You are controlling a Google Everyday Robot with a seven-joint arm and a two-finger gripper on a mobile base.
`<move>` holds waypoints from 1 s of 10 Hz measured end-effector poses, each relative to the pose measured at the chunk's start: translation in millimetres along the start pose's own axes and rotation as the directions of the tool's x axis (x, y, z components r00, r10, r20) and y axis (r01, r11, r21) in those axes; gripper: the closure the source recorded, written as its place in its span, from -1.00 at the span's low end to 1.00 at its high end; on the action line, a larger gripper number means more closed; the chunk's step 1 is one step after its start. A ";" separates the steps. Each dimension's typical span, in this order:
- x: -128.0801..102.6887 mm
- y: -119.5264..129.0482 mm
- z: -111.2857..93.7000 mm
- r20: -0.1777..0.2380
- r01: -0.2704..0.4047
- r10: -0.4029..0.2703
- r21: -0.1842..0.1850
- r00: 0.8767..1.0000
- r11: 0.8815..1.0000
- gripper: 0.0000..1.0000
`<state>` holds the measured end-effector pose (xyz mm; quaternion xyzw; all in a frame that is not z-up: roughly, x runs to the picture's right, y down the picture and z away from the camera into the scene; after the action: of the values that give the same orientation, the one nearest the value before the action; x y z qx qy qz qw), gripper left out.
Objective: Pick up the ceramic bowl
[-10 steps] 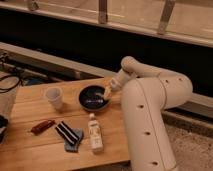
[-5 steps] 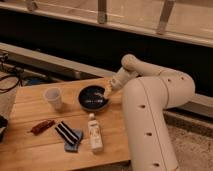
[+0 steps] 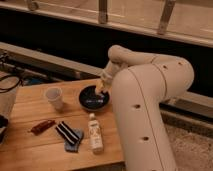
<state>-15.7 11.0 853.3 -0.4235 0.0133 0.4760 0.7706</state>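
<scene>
The ceramic bowl [image 3: 93,98] is a round, shallow, glossy black bowl with pale marks inside. It sits on the wooden table [image 3: 30,145] toward the right side. My gripper [image 3: 101,88] hangs over the bowl's far right rim, at the end of the white arm [image 3: 145,100] that reaches over from the right. I cannot tell how high the gripper's tip is over the rim, or if it touches the bowl.
A small white cup [image 3: 54,98] stands left of the bowl. A small bottle [image 3: 94,133] stands in front of the bowl. A dark striped packet on a blue cloth [image 3: 69,135] and a reddish-brown bar [image 3: 42,126] lie at the front left. Cables [image 3: 10,80] are at the far left.
The bowl has not moved. The gripper has risen and is seen over the bowl's right rim.
</scene>
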 end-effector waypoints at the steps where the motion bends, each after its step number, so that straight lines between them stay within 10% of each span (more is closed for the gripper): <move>1: 4.4 -4.9 -3.8 0.011 -0.011 0.011 0.015 1.000 1.000 -0.60; 6: 29.5 -44.0 0.4 0.035 -0.125 0.126 -0.028 0.991 0.992 -0.60; 10: 35.6 -57.7 51.0 -0.062 -0.175 0.169 -0.100 0.984 0.980 -0.60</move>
<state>27.2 59.9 907.8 -0.4732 0.0452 0.5295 0.7026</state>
